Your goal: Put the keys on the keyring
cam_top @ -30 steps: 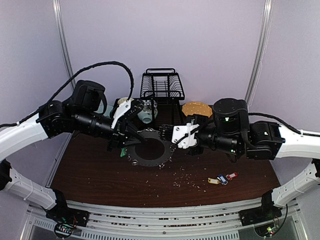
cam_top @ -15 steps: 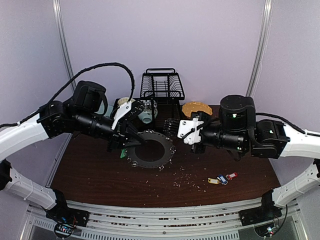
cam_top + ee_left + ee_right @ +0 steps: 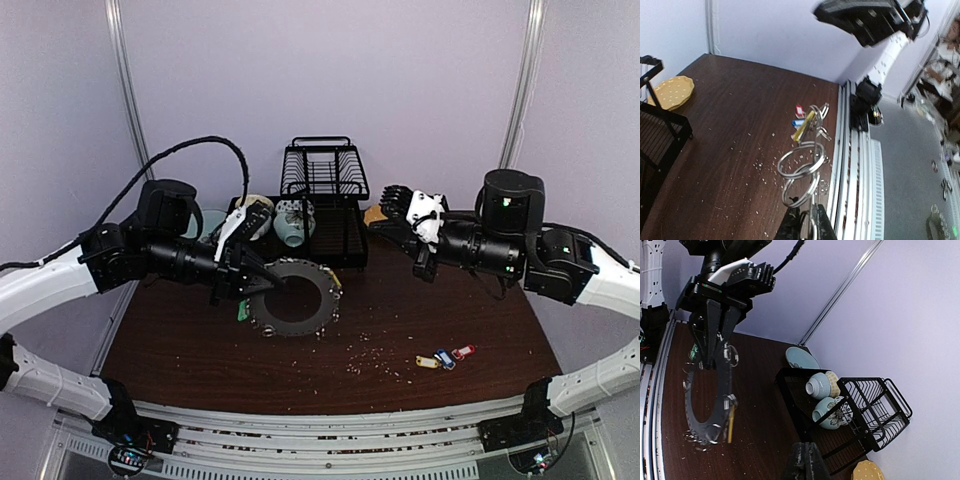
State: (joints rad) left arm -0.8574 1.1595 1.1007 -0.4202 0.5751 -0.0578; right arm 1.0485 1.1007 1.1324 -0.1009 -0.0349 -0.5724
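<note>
Looking from the left, I see the left hand (image 3: pixel 262 284) stay pinched nearly closed on the left rim of the keyring (image 3: pixel 292 327). It holds the dark disc tipped up off the counter (image 3: pixel 190 350), just in front of the dish rack (image 3: pixel 325 175), and has only slid a touch leftward. What looks like a yellow tag (image 3: pixel 731 422) hangs at the ring's right edge. The real change is further right: the right hand (image 3: pixel 392 207), which was at the ring's right edge a second ago, has pulled away and risen toward the far right. It is now well apart from the ring, fingers pressed together and carrying nothing. Three loose keys (image 3: pixel 444 358), tagged yellow, blue and red, lie together at the near right of the counter. I'd judge one threading attempt over and those three the next errand.
</note>
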